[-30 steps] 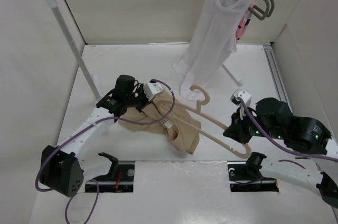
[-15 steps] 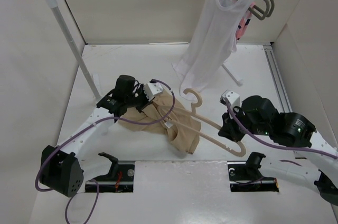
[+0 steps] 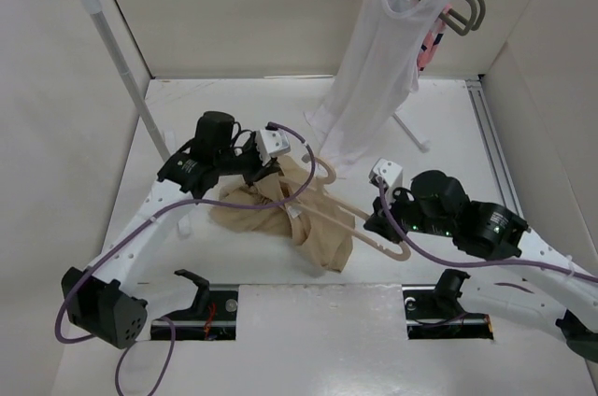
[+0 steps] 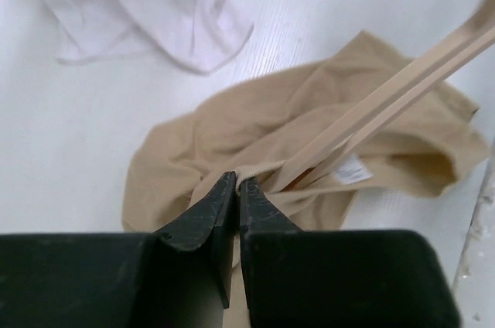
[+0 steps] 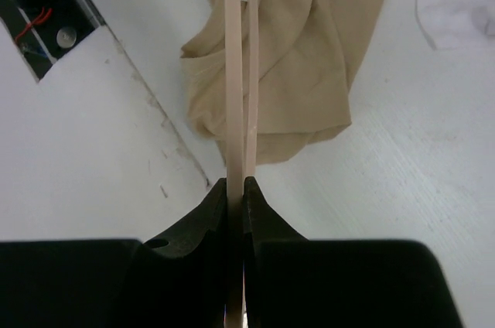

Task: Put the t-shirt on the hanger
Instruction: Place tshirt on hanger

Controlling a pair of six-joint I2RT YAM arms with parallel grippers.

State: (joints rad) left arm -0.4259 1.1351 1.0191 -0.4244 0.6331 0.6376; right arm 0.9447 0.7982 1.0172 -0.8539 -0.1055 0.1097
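The left end effector [image 4: 236, 181] is pinching shut on a fold of the tan t-shirt [image 4: 232, 127], which is lying bunched on the table [image 3: 215, 106] near its middle, a little toward the left edge. The right end effector [image 5: 236, 183] is clamping closed on one end of the pale hanger [image 5: 233, 111]. The hanger's arm is reaching across the t-shirt, its hook pointing toward the far edge.

I observed the tan short-sleeved cotton t-shirt [image 4: 232, 131] crumpled in a loose heap on the white table [image 3: 280, 116], with part of its fabric drawn up into a peak. The thin pale peach plastic hanger [image 5: 236, 73] sat slanted over the heap. One arm ran into the bunched fabric, and the curved hook lay at the heap's far edge.
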